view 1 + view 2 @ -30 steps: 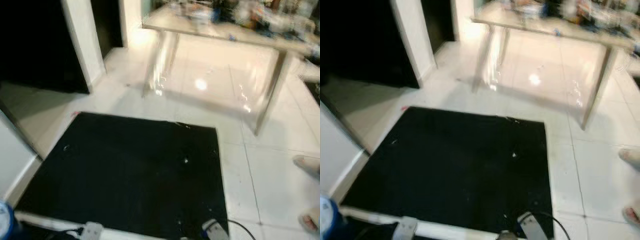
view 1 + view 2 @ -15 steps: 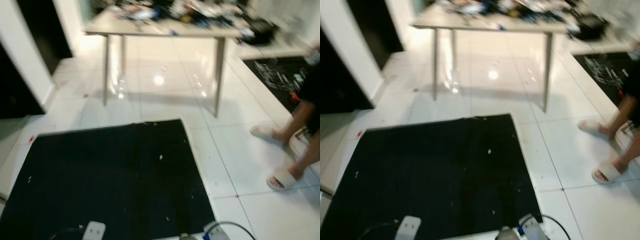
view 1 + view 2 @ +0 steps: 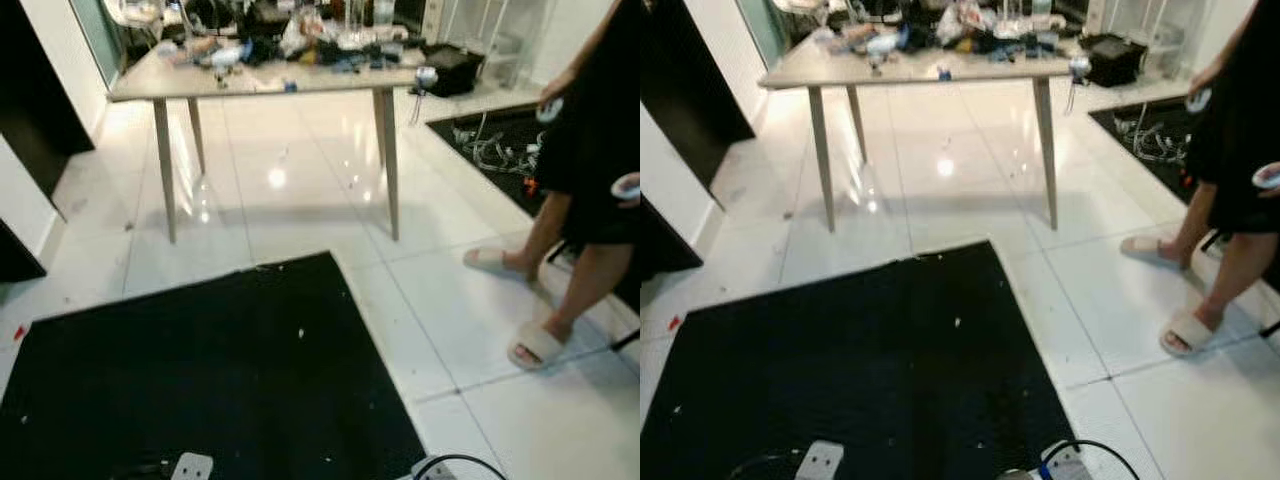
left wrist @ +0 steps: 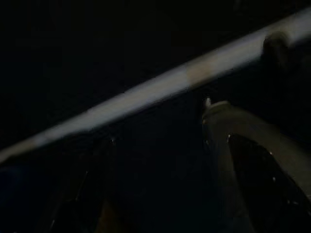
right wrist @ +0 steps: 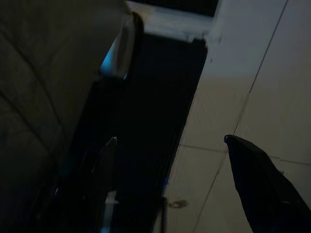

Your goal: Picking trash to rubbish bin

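Black mat (image 3: 840, 370) across the lower left of the frame, flecked with small white scraps of trash (image 3: 957, 322), on glossy white tile floor (image 3: 970, 190). Wooden table (image 3: 910, 72) on slanted legs at upper centre, heaped with clutter (image 3: 970, 25). Person's legs (image 3: 1220, 270) in pale slippers at the right edge, dark garment above. Second dark mat with cables (image 3: 1150, 135) at upper right. Cable and white parts of my own arms at the bottom edge. No rubbish bin to point to. Right gripper (image 5: 170, 179) above tile and mat edge, fingers spread apart. Left gripper (image 4: 165, 189) in deep shade, fingers (image 4: 252, 165) apart too.
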{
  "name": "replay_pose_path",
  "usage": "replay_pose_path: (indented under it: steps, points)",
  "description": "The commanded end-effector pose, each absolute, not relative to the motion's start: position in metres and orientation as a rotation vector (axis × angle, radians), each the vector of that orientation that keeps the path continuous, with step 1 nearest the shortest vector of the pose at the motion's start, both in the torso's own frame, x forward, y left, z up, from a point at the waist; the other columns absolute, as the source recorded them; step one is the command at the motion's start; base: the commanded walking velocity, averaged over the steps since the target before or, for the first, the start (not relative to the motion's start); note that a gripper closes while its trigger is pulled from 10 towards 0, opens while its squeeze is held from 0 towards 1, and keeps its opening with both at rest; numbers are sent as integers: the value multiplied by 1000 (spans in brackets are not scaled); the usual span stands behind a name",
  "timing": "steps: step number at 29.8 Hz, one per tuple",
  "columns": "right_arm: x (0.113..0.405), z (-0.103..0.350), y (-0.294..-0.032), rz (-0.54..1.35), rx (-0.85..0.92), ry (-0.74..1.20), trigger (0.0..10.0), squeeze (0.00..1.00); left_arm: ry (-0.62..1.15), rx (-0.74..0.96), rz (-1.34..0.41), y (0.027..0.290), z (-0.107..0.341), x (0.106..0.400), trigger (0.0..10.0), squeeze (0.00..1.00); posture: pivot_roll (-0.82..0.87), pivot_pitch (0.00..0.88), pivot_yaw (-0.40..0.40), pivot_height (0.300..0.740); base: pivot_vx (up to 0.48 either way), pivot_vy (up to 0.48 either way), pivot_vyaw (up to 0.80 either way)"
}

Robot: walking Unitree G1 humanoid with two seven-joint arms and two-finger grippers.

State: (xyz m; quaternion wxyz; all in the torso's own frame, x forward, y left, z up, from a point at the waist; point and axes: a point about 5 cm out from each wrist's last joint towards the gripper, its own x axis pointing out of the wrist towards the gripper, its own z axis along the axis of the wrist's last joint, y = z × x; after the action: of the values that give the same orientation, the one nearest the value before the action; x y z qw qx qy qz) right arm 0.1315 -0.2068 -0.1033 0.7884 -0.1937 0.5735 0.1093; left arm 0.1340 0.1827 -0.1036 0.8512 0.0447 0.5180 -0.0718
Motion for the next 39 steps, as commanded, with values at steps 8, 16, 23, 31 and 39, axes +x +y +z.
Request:
replay_pose_path:
  steps: [8,16,23,31,39]
  points:
    - [135,-104,-198,255,-406,1227,10000,0,1110,105,-140,191,-105,126,10000,0,-113,43,106,740,346,0,-100]
    - [132,-104,-199,234,-392,1228,10000,0,1110,112,-151,190,-105,127,10000,0,-120,47,113,740,349,0,-800]
    - [160,-86,-238,-107,-262,1102,10000,0,1041,100,-133,193,-98,145,10000,0,-130,61,114,740,349,0,-57]
    - [250,-9,-295,-342,-183,660,10000,0,775,58,-105,199,-63,212,10000,0,-153,58,115,740,355,0,0]
    - [337,95,-284,-217,-120,179,10000,0,303,-30,-179,184,19,302,10000,0,-168,53,109,740,480,0,0]
